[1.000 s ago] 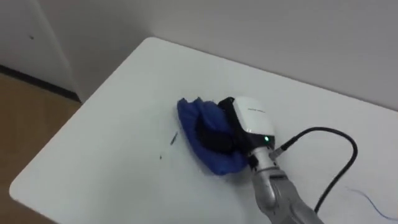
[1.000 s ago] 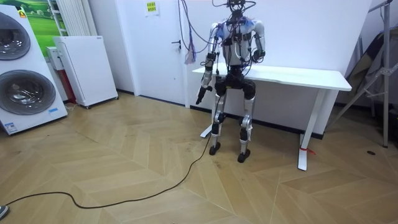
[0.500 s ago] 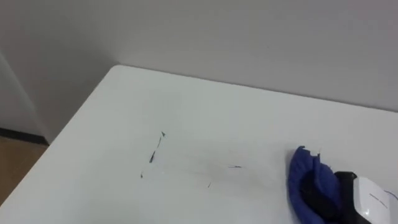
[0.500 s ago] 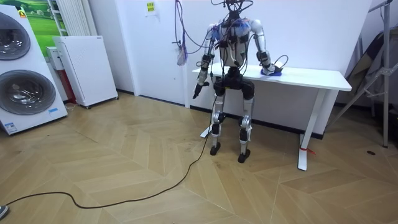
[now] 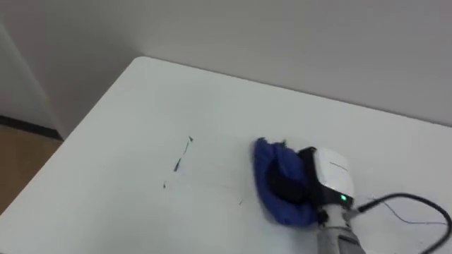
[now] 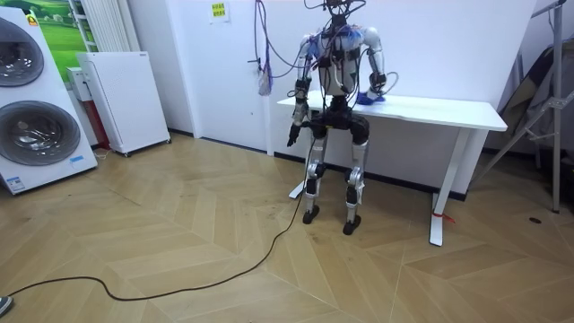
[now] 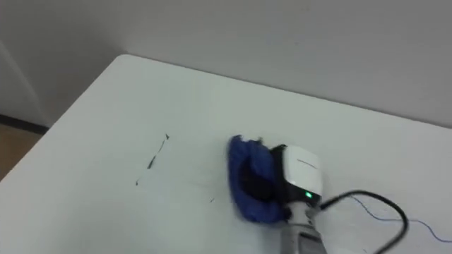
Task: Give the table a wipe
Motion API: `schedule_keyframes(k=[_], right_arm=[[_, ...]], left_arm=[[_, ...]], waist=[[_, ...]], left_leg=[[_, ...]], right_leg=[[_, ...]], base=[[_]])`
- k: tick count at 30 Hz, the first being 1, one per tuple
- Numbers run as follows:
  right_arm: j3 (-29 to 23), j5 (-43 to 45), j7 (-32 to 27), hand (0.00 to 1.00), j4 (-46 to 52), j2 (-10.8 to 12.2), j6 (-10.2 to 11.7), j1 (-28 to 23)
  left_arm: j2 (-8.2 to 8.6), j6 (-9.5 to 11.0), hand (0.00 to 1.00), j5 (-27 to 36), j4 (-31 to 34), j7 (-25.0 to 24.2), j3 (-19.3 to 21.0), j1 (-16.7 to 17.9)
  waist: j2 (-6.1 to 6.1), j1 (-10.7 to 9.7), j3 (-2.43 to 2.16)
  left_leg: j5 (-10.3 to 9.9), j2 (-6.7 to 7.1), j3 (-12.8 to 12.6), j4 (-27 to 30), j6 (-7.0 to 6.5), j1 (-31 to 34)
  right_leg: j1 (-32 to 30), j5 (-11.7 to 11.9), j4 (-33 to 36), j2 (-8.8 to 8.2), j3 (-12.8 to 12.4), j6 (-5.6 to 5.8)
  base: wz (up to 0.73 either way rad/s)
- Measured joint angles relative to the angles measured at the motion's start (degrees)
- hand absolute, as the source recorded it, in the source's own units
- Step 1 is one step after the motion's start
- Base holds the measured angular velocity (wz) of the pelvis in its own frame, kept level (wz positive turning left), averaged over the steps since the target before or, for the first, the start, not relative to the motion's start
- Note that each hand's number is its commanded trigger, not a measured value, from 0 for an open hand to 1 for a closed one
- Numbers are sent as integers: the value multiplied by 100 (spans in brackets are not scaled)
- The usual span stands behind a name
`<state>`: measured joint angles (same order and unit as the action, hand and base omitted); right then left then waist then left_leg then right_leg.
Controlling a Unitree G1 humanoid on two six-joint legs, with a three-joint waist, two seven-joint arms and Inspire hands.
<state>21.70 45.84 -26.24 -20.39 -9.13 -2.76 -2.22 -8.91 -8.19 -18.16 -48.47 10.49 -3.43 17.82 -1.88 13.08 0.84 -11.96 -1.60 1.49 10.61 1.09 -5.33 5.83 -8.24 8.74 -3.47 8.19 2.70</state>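
Observation:
A bunched blue cloth point(image 5: 270, 176) lies on the white table point(image 5: 134, 127), right of some thin dark pen marks point(image 5: 181, 158). My right hand point(image 5: 330, 173) rests on the cloth with its dark fingers curled into the folds. The same hand point(image 7: 302, 173) and cloth point(image 7: 242, 176) sit a little right of the marks point(image 7: 157, 155). In the room view I stand at the table point(image 6: 444, 110), right hand point(image 6: 375, 88) over its top. My left hand point(image 6: 291, 136) hangs by my side.
The table's far left corner point(image 5: 141, 62) meets the wall, and its left edge drops to a wooden floor point(image 5: 18, 162). Faint blue lines point(image 5: 413, 214) mark the tabletop at the right. A white cabinet point(image 6: 126, 99) and washing machines point(image 6: 36, 108) stand at the room view's left.
My right hand swept the cloth out to the right, then back left toward the dark marks. The eye view shifted as my head moved. The left hand stayed hanging.

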Motion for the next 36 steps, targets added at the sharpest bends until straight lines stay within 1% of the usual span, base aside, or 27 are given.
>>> schedule_keyframes(k=[2, 4, 5, 7, 8, 9, 10, 12, 13, 15, 18, 20, 21, 23, 24, 25, 26, 27, 28, 29, 30, 31, 32, 33, 34, 35, 36], right_arm=[[2, 223, 133, 100, 0, 18, 32, 171], [-174, 54, 121, 100, -137, -64, 168, 285], [-206, 25, 96, 100, -137, -100, 225, 234], [-458, 21, -47, 100, -233, -152, 452, -61], [-577, 15, -109, 100, -266, -153, 538, -188], [-818, -60, -265, 100, -355, -172, 702, -451], [-1063, -117, -433, 100, -390, -252, 786, -766], [-1446, -253, -740, 100, -595, -414, 943, -1150], [-1672, -447, -913, 100, -743, -495, 988, -1338], [-1921, -650, -1079, 100, -970, -540, 1026, -1462], [-2087, -764, -1195, 100, -1253, -533, 1065, -1411], [-2075, -861, -1205, 100, -1347, -532, 1062, -1336], [-2026, -935, -1202, 100, -1366, -505, 1010, -1223], [-1950, -965, -1229, 100, -1323, -403, 788, -1039], [-1821, -967, -1249, 100, -1306, -282, 577, -847], [-1699, -957, -1215, 100, -1326, -175, 325, -593], [-1603, -948, -1183, 100, -1319, -120, 197, -453], [-1337, -896, -1041, 100, -1240, 30, -46, -174], [-940, -657, -879, 100, -1176, 199, -238, 140], [-728, -535, -767, 100, -1156, 280, -279, 314], [-315, -274, -454, 100, -1101, 454, -348, 708], [83, -13, -167, 100, -1101, 533, -375, 1165], [259, 44, -50, 100, -1108, 586, -359, 1397], [537, 102, 113, 100, -1142, 664, -216, 1866], [665, 106, 148, 100, -1174, 679, -77, 2193], [667, 97, 139, 100, -1182, 679, -38, 2291], [652, 0, 107, 100, -1227, 672, -30, 2401]], left_arm=[[21, -52, 0, -1, 40, -11, 21, 179], [23, -133, 0, 16, 264, -131, 41, 379], [23, -133, 0, 20, 348, -138, 45, 445], [6, -92, 0, -8, 566, -158, 219, 672], [7, -63, 0, -9, 564, -160, 292, 687], [-11, -16, 0, -14, 550, -163, 450, 729], [-30, 16, 0, -15, 484, -165, 631, 735], [-86, 38, 0, -11, 446, -167, 891, 718], [-148, 42, 0, -1, 423, -172, 955, 696], [-227, 62, 0, 5, 390, -221, 961, 690], [-237, 74, 0, -10, 408, -242, 897, 638], [-211, 73, 0, -132, 418, -242, 860, 564], [-199, 72, 0, -162, 413, -232, 815, 487], [-195, 70, 0, -146, 399, -194, 658, 372], [-188, 71, 0, -107, 320, -178, 583, 227], [-182, 75, 0, -105, 171, -108, 494, 36], [-176, 79, 0, -90, 63, -84, 460, -80], [-174, 85, 0, -57, -176, -60, 377, -323], [-197, 98, 0, -61, -399, -57, 310, -585], [-200, 102, 0, -54, -464, -57, 287, -687], [-200, 136, 0, -55, -537, -39, 215, -849], [-199, 250, 0, -49, -562, -33, 179, -1014], [-206, 312, 0, -33, -559, -33, 170, -1067], [-240, 394, 0, -16, -530, -27, 141, -1179], [-314, 403, 0, 13, -535, -31, 63, -1159], [-357, 403, 0, 16, -521, -34, 17, -1184], [-424, 383, 0, 25, -520, -40, -3, -1127]], waist=[[35, 37, -2], [27, -67, 54], [26, -106, 51], [7, -342, 30], [-10, -394, 20], [-25, -529, -11], [-74, -617, -85], [-106, -717, -102], [-116, -748, -128], [-126, -834, -136], [-118, -962, -159], [-95, -949, -169], [-48, -868, -167], [33, -758, -159], [86, -608, -153], [125, -396, -130], [144, -299, -129], [170, -103, -124], [173, 113, -124], [177, 194, -120], [188, 382, -107], [189, 660, -53], [174, 757, -28], [147, 964, 14], [141, 1082, 38], [137, 1094, 36], [43, 1077, 3]], left_leg=[[4, 5, 58, -32, -4, -7], [22, 22, 85, -13, -22, 99], [30, 29, 85, -9, -27, 124], [31, 39, 48, 12, -28, 93], [30, 43, 27, 7, -29, 68], [26, 72, 21, 8, -31, 33], [24, 94, 14, -2, -35, -25], [6, 102, -30, -10, -58, -132], [-23, 101, -68, 17, -71, -156], [-31, 116, -90, 33, -84, -218], [-69, 131, -123, 129, -113, -218], [-126, 133, -165, 256, -139, -203], [-190, 107, -237, 368, -146, -175], [-307, 39, -398, 579, -160, -80], [-383, -22, -522, 705, -161, -5], [-446, -123, -649, 803, -162, 44], [-494, -147, -657, 861, -160, 97], [-580, -210, -706, 1000, -168, 218], [-640, -305, -761, 1084, -181, 364], [-645, -359, -776, 1121, -172, 433], [-626, -464, -769, 1186, -134, 584], [-574, -521, -757, 1205, -36, 680], [-558, -534, -737, 1202, 11, 708], [-507, -556, -615, 1175, 115, 837], [-418, -586, -284, 1067, 233, 951], [-367, -630, -124, 989, 294, 998], [-254, -719, 151, 845, 454, 1041]], right_leg=[[23, -9, -6, -9, 122, 15], [-18, -10, -6, -41, 253, 17], [-30, -10, -15, -53, 298, 17], [37, -29, -23, -83, 370, 47], [66, -43, -25, -92, 360, 68], [142, -89, -60, -118, 351, 80], [216, -113, -95, -133, 328, 75], [340, -123, -96, -146, 303, 91], [367, -125, -84, -149, 274, 95], [421, -117, -77, -165, 251, 108], [413, -117, -42, -198, 235, 121], [376, -141, 115, -234, 290, 141], [305, -157, 245, -247, 316, 147], [138, -156, 461, -252, 365, 146], [-42, -139, 651, -272, 485, 118], [-240, -92, 842, -301, 676, 52], [-338, -65, 912, -317, 798, 16], [-526, 4, 1019, -373, 1085, -59], [-705, 63, 1107, -419, 1311, -85], [-809, 72, 1240, -435, 1328, -61], [-984, 49, 1637, -566, 1328, -8], [-1112, 41, 1812, -818, 1294, 73], [-1138, 46, 1790, -955, 1261, 130], [-1192, 41, 1637, -1203, 1223, 171], [-1193, 28, 1373, -1362, 1189, 194], [-1186, 35, 1231, -1398, 1169, 204], [-1192, 126, 883, -1403, 1121, 273]], base=[[17], [25], [16], [22], [22], [11], [7], [-5], [-13], [-11], [-6], [-11], [-35], [-56], [-102], [-113], [-119], [-102], [-89], [-45], [-8], [0], [10], [38], [63], [98], [121]])
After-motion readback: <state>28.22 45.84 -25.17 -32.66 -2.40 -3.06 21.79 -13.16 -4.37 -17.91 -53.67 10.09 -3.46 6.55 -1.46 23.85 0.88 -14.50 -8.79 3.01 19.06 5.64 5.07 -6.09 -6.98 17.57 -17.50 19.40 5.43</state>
